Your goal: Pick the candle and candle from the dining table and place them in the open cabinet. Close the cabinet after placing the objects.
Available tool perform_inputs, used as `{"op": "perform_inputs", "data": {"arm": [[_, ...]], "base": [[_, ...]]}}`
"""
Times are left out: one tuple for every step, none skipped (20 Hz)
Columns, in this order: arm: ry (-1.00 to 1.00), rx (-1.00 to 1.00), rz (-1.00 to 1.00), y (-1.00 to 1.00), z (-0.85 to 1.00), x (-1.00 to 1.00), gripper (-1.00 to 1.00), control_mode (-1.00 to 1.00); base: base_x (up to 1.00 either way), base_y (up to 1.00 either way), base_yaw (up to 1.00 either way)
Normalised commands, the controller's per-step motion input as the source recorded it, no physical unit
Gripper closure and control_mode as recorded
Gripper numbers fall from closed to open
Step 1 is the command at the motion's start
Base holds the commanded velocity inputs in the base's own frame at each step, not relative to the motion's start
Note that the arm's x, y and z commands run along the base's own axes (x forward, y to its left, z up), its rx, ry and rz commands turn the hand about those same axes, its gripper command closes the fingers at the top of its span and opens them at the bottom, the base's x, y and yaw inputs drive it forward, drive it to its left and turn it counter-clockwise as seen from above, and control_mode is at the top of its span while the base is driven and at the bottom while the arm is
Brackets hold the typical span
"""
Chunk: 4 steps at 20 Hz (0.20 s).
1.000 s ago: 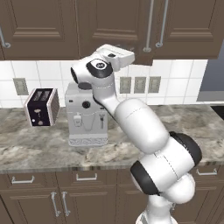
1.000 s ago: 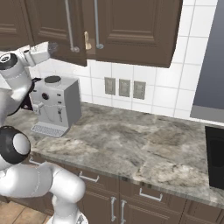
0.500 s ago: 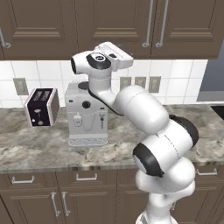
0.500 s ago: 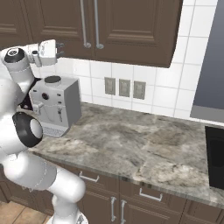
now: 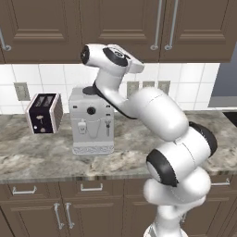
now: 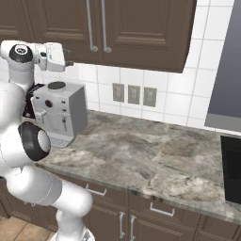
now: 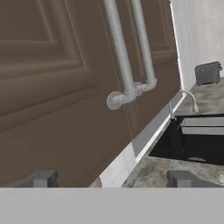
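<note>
The dark brown cabinet hangs above the counter, and both of its doors stand shut and flush. Its long silver bar handles hang side by side. My gripper is raised in front of the cabinet, level with its bottom edge, left of the handles, and it is open with nothing in it. The hand view looks along the door face. There the handles run close ahead, and my gripper has its fingertips set wide apart. Both candles are out of view.
A grey coffee machine stands on the marbled counter directly below my hand, with a dark toaster to its left. Wall sockets sit on the white tiles. The hand view shows a black sink with a faucet.
The cabinet door that stood ajar a second ago is now shut flush. My arm has swung, its elbow moving right, and the jaws have widened a little.
</note>
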Motion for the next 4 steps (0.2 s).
{"op": "perform_inputs", "data": {"arm": [[-0.04,0.22,0.24,-0.76,0.16,0.00,-1.00,-1.00],[-0.06,0.18,0.26,-0.70,0.21,-0.01,-1.00,-1.00],[-0.08,0.17,0.27,-0.61,0.26,-0.19,-1.00,-1.00],[-0.09,0.14,0.29,-0.57,0.26,-0.31,-1.00,-1.00]], "base": [[0.00,0.00,0.00],[0.00,0.00,0.00],[0.00,0.00,0.00],[0.00,0.00,0.00]]}}
